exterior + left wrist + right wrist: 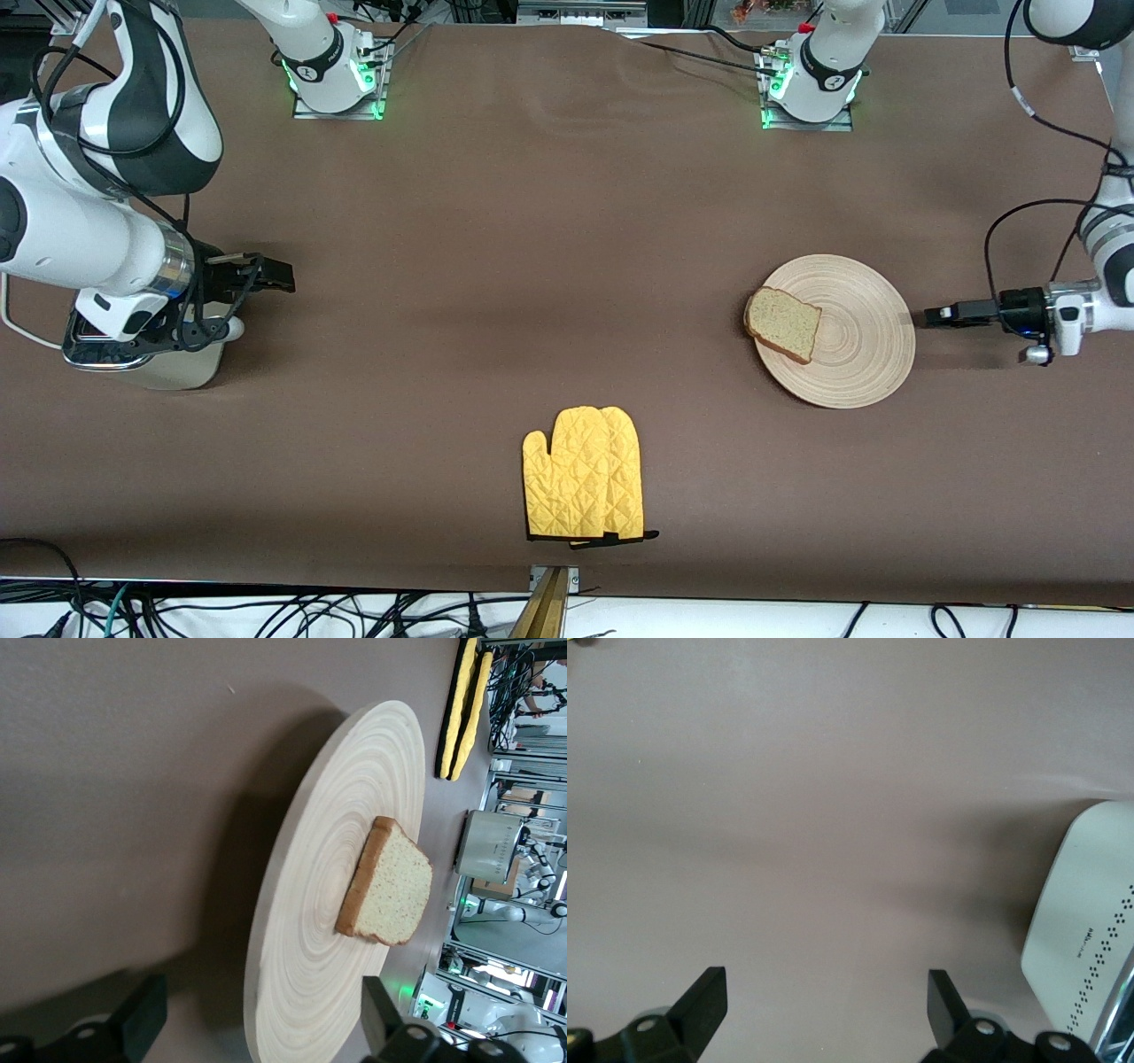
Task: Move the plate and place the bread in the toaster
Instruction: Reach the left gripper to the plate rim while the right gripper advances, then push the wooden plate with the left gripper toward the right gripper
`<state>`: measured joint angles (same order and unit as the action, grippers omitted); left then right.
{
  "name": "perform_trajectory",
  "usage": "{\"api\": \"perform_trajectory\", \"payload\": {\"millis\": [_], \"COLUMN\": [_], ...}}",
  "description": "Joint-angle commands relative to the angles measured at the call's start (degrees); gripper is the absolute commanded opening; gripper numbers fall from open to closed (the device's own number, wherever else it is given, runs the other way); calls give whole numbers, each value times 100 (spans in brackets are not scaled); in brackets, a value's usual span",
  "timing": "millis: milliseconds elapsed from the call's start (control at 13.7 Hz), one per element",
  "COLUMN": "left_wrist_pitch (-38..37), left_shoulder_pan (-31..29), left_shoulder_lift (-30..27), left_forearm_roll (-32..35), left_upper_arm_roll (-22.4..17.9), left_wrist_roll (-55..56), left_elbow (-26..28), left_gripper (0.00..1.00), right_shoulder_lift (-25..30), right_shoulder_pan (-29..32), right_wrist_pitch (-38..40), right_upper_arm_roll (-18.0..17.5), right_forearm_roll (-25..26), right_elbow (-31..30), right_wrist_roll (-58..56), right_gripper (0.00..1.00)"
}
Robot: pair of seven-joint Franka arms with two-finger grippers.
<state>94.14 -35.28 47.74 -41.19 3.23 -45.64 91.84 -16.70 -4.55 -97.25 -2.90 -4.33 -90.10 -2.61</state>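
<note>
The pale wooden plate (pixel 864 346) (pixel 337 904) lies toward the left arm's end of the table. The brown bread (pixel 782 323) (pixel 390 890) rests on it, at the rim toward the right arm's end. My left gripper (pixel 937 314) (pixel 263 1010) is low by the plate's rim at the left arm's end. It is open, and the rim shows between its fingers without touching them. The cream toaster (pixel 182 368) (pixel 1090 948) stands at the right arm's end, mostly hidden under the right arm. My right gripper (pixel 273 275) (pixel 827 992) hangs open over bare table beside it, holding nothing.
A yellow quilted oven mitt (pixel 585 486) (pixel 465 709) lies nearer the front camera, about midway along the table. The two arm bases (pixel 337 75) (pixel 811 84) stand along the table's edge farthest from that camera. Brown cloth covers the table between plate and toaster.
</note>
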Motion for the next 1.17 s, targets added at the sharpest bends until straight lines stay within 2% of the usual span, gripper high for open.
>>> {"api": "perform_trajectory", "payload": {"millis": [0,73,146,366,512,732,1098], "left_wrist_pitch": [-45,-71,-54,-36,-97,-89,-89], "left_shoulder_pan": [126,170,240,258,416,1012,2234], "left_shoulder_lift": [85,155,261,455,481,595,754], "left_forearm_roll": [-91,-91,-91,-100,-100,-170,-1276], "left_upper_arm_roll": [55,99,134,178,231,424,460], "left_wrist_roll": [-41,-85,-129,-164,-164,-129,-76], "left_elbow": [-150,-123,-149,-149,-114,-105,-96], "left_gripper": [52,27,17,0,0,0,0], "right_shoulder_lift": [71,71,71,36,1,-227,-430], "right_shoulder_pan": [76,77,77,208,287,288,252], "right_wrist_pitch": [83,83,83,109,329,224,40], "right_upper_arm_roll": [26,78,131,132,132,114,88], "right_forearm_roll": [-33,-33,-33,-33,-76,-138,-892], "right_elbow": [63,63,63,72,28,28,-25], "right_wrist_roll": [-90,-99,-108,-547,-521,-512,-425], "right_gripper": [100,100,100,100,100,100,100]}}
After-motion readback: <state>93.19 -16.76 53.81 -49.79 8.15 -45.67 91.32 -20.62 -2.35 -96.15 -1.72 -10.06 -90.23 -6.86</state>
